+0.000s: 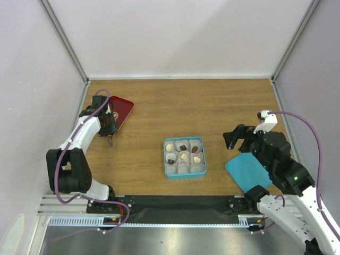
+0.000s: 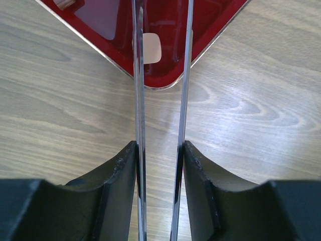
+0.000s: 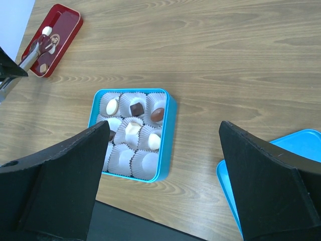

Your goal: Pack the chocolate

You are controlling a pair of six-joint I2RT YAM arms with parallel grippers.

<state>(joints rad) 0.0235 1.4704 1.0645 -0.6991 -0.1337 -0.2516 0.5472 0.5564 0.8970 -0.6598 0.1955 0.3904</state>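
Observation:
My left gripper [image 2: 160, 150] is shut on thin metal tongs [image 2: 140, 100], whose two blades stand a little apart. Their tips reach over the corner of a red tray [image 2: 210, 30] and straddle a cream chocolate [image 2: 152, 48] lying in it. In the top view this gripper [image 1: 109, 126] sits at the tray's [image 1: 123, 109] near corner. A blue box [image 3: 169, 135] of white paper cups holds several chocolates, among them a cream one [image 3: 112, 106], a dark square [image 3: 136, 108] and a brown one [image 3: 157, 114]. My right gripper [image 3: 164, 128] hangs open and empty to the right of the box.
A blue lid [image 1: 245, 170] lies flat right of the box [image 1: 184, 175], under my right arm. In the right wrist view more candies [image 3: 46, 31] lie in the red tray [image 3: 67, 30]. White walls close in the table on three sides.

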